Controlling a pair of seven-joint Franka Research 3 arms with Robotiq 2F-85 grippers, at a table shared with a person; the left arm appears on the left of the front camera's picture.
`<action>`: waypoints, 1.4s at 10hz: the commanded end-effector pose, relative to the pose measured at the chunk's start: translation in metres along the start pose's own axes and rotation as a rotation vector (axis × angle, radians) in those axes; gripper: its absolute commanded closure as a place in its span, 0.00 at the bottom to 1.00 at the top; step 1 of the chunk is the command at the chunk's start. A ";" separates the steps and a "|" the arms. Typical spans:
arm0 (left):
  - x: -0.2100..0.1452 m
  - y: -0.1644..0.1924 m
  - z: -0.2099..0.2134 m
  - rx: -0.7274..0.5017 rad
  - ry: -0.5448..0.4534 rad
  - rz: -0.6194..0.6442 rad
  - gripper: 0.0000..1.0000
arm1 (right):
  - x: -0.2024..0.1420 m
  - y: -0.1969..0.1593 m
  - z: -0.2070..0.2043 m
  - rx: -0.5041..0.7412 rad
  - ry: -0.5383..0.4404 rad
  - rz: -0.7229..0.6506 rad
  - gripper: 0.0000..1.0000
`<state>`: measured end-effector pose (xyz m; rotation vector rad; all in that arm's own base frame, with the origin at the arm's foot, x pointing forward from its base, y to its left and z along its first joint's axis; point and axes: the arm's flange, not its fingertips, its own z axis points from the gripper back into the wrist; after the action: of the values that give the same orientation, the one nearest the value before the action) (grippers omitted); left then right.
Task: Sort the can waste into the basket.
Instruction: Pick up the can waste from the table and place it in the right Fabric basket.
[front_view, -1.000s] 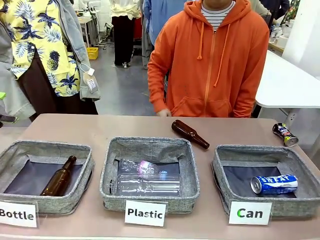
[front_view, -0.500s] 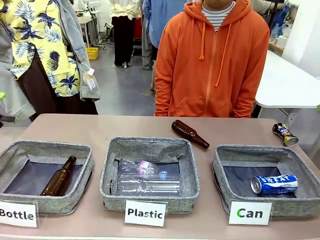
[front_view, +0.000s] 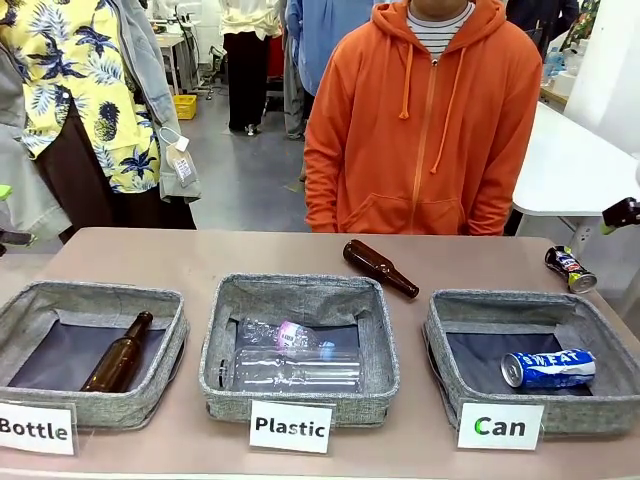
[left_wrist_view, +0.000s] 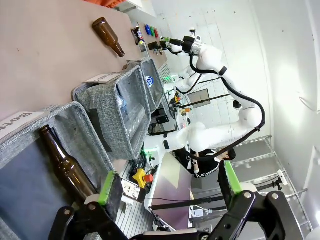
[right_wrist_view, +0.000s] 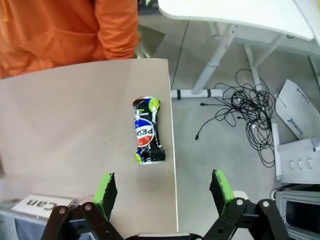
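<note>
1. The right gripper (right_wrist_view: 163, 189) has its jaws spread wide, with nothing between the green pads; it hangs above the table (right_wrist_view: 75, 125) near the table's edge, clear of everything.
2. Ahead of its fingers lies the dark can (right_wrist_view: 146, 130), on its side and dented, on bare tabletop close to the edge; it touches nothing; the front view shows it behind the far right corner of the Can basket (front_view: 500, 300), outside it.
3. The Can basket holds the blue can (front_view: 548, 368), on its side on the dark lining towards the front right; the Can sign (front_view: 500, 426) stands at the basket's front.
4. The left gripper (left_wrist_view: 169, 182) is likewise wide apart and empty; it hangs over the Bottle basket (left_wrist_view: 75, 130), where a brown bottle (left_wrist_view: 67, 165) lies on the lining.
5. The Plastic basket (front_view: 300, 288) stands in the middle with clear bottles (front_view: 290, 368) lying in it; a loose bottle (front_view: 380, 268), brown, lies on the table just behind its far right corner, in no basket.
6. A person (front_view: 425, 120) in an orange hoodie stands at the table's far side.
</note>
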<state>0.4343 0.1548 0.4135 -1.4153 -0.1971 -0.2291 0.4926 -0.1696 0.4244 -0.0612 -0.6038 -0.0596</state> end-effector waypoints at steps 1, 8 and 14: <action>-0.002 -0.002 0.000 0.007 0.010 -0.019 0.00 | 0.010 0.005 -0.022 -0.018 -0.025 -0.016 0.00; -0.002 -0.002 0.000 0.007 0.010 -0.019 0.00 | -0.007 0.022 -0.091 -0.001 -0.007 -0.016 0.00; -0.002 -0.002 0.000 0.007 0.010 -0.019 0.00 | -0.010 0.019 -0.128 -0.036 -0.006 -0.013 0.00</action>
<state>0.4343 0.1548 0.4134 -1.4153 -0.1970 -0.2291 0.5527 -0.1522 0.3189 -0.0934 -0.5840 -0.0961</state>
